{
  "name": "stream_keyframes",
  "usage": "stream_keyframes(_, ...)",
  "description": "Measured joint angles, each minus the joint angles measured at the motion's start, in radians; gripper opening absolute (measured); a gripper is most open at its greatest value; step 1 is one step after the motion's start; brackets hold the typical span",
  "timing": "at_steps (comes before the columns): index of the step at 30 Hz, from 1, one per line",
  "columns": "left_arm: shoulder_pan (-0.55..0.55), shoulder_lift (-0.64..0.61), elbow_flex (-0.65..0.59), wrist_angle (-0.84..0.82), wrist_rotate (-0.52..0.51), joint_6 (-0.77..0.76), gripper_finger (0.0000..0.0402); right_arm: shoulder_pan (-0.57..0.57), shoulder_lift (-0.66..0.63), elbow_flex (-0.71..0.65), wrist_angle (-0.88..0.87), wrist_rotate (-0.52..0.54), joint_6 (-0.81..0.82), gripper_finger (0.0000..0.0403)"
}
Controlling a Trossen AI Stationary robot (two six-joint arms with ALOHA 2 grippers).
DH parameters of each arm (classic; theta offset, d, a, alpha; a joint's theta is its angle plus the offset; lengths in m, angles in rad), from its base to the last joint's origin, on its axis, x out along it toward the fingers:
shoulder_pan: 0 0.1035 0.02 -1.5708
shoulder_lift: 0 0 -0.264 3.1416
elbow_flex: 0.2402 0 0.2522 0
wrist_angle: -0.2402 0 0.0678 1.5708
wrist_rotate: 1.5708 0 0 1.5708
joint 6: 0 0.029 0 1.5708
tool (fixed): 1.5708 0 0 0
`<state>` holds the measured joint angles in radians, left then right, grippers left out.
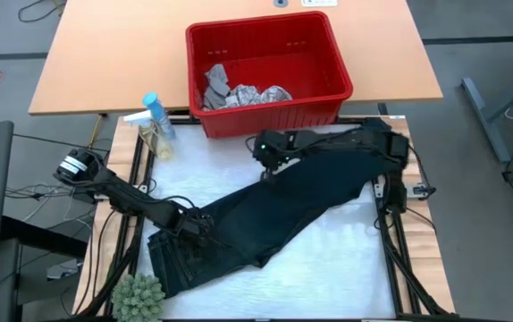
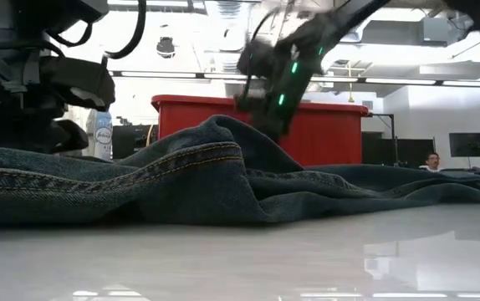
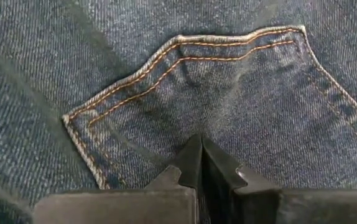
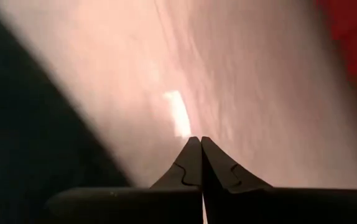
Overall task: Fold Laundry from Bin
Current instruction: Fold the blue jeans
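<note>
Dark trousers spread diagonally across the white desk, waist end toward 7 o'clock. Left end effector clenched, pressed onto the denim by a back pocket. Right end effector clenched at the trousers' upper edge; whether it pinches cloth, cannot tell. Red bin at 12 o'clock holds grey and leaf-print cloths.

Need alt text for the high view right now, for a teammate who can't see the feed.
Dark trousers lie spread diagonally across the white table, with the left gripper shut down on their lower-left end and the right gripper shut at their upper edge. Behind them, the red bin holds crumpled grey and white cloths; spray bottles stand to its left.
</note>
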<state>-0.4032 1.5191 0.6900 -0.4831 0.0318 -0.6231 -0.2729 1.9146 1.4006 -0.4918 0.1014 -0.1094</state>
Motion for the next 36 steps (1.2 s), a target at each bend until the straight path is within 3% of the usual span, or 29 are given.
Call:
stream_keyframes(8, 0.044, 0.012, 0.101, -0.042, -0.043, 0.077, 0.0, 0.025, -0.205, -0.006, -0.262, -0.073, -0.079, 0.0017)
stream_keyframes(12, 0.056, 0.01, 0.174, -0.033, -0.046, 0.156, 0.0, 0.031, -0.221, -0.117, -0.316, -0.061, -0.06, 0.0017)
stream_keyframes(18, 0.036, 0.009, 0.179, -0.033, 0.199, 0.185, 0.0, 0.02, -0.222, -0.286, -0.29, -0.053, -0.03, 0.0017)
stream_keyframes(22, 0.017, 0.008, 0.18, -0.025, 0.294, 0.178, 0.0, 0.023, -0.216, -0.37, -0.247, -0.055, -0.038, 0.0017)
stream_keyframes(31, 0.006, 0.025, 0.112, -0.025, 0.238, 0.113, 0.0, -0.054, -0.218, -0.458, -0.193, 0.113, 0.099, 0.0017)
stream_keyframes(36, 0.008, 0.09, 0.066, -0.025, 0.245, 0.046, 0.0, -0.086, -0.217, -0.458, -0.195, 0.121, 0.136, 0.0017)
